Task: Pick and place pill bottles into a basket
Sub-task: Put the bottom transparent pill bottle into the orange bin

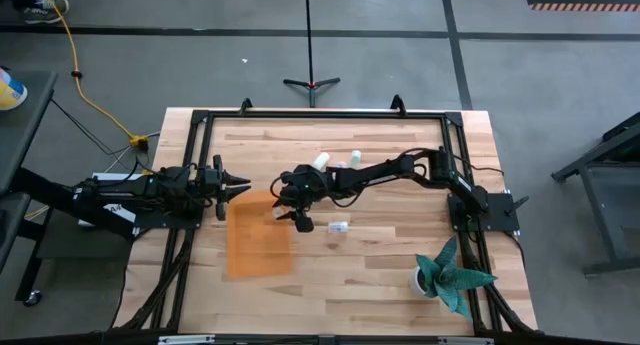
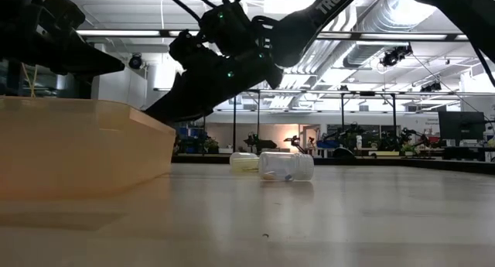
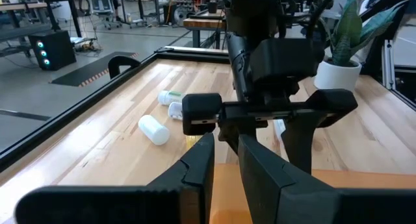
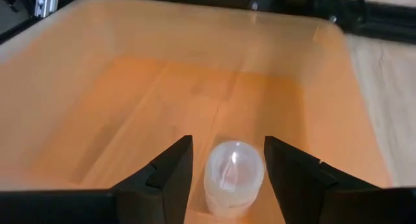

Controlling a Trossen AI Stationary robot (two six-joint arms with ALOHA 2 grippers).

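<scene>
The orange basket (image 1: 256, 247) lies left of the table's middle; it also shows in the low view (image 2: 77, 147). My right gripper (image 4: 227, 169) hangs open over the basket's right part (image 1: 291, 207). A pale white-capped pill bottle (image 4: 234, 175) sits between its fingers above the basket floor. Four more bottles lie on the table: three at the far side (image 1: 321, 161) (image 1: 355, 158) and one right of the basket (image 1: 338, 226). My left gripper (image 1: 243, 190) waits at the basket's far left corner, its fingers nearly together and empty. My right gripper points down into the basket with one finger (image 4: 170, 178) on each side of the bottle's cap end (image 4: 233, 160). A gap shows beside one finger. Whether the other finger touches the bottle I cannot tell.
A white pot with a teal plant (image 1: 447, 277) stands at the near right corner. A black frame (image 1: 300, 115) runs around the table's edges. In the low view two bottles (image 2: 286, 166) (image 2: 244, 161) lie on the wood right of the basket wall.
</scene>
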